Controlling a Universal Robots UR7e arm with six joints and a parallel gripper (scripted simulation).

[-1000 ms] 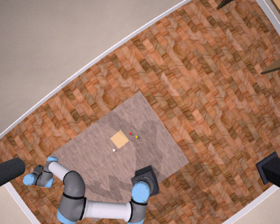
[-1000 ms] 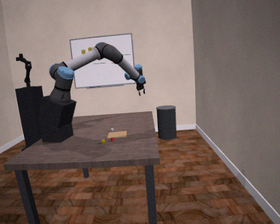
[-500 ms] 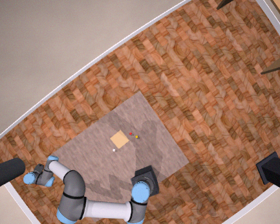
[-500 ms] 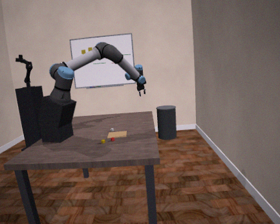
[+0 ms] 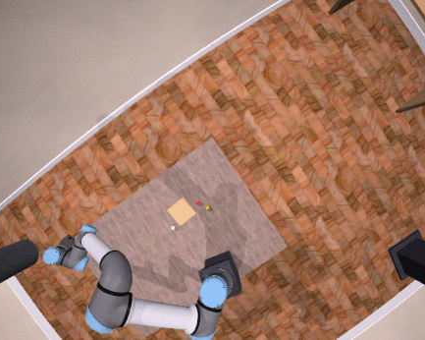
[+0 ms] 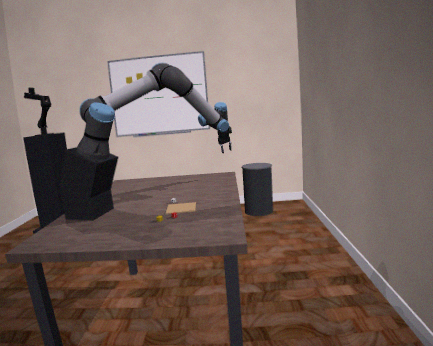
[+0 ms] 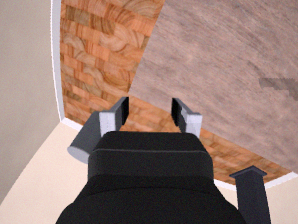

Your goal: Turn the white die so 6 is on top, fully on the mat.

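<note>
Die, small, white and cube-shaped (image 5: 173, 228) (image 6: 173, 200): lies on the brown wood-grain counter (image 5: 251, 221) (image 6: 136, 240) (image 7: 225, 55), off the square tan mat (image 5: 182, 211) (image 6: 181, 208) but near it. Top number: cannot be read. Beyond the mat, small red die (image 5: 198, 202) (image 6: 174, 215) and small yellow die (image 5: 208, 207) (image 6: 159, 219), apart. Black two-finger end effector (image 6: 226, 149) (image 7: 150, 106): open, empty, raised well above counter level.
</note>
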